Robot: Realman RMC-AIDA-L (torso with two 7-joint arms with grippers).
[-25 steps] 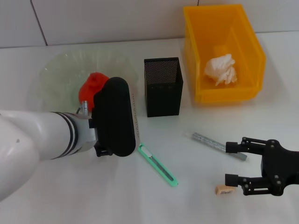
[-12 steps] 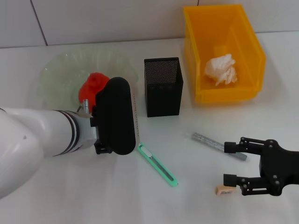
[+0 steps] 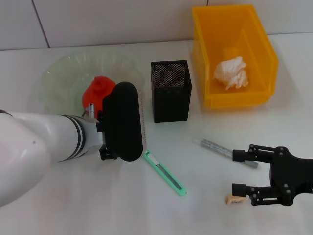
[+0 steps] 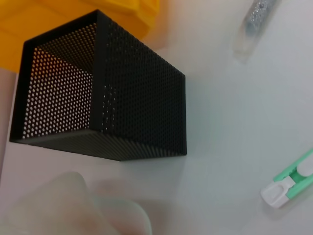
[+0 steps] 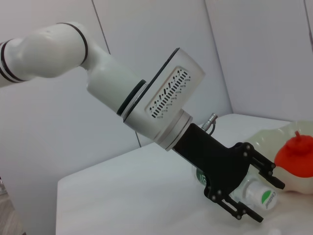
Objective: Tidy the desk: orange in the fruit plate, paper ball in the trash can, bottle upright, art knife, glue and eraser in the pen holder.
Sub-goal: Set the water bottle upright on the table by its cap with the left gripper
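One orange [image 3: 98, 91] sits in one clear fruit plate [image 3: 61, 81], one crumpled paper ball [image 3: 231, 73] in one yellow bin [image 3: 261, 44]. There is one black mesh pen holder [image 3: 170, 91], one green art knife [image 3: 165, 173], one silver glue stick [image 3: 217, 149], one eraser [image 3: 234, 199], and one bottle [image 5: 261, 194] by the left gripper.

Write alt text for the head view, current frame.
The left gripper reaches for a bottle beside the clear glass fruit plate with a red-orange fruit in it. The open right gripper hovers by the small tan eraser and silver glue stick; a green art knife, black mesh pen holder and yellow bin holding a white paper ball lie between.
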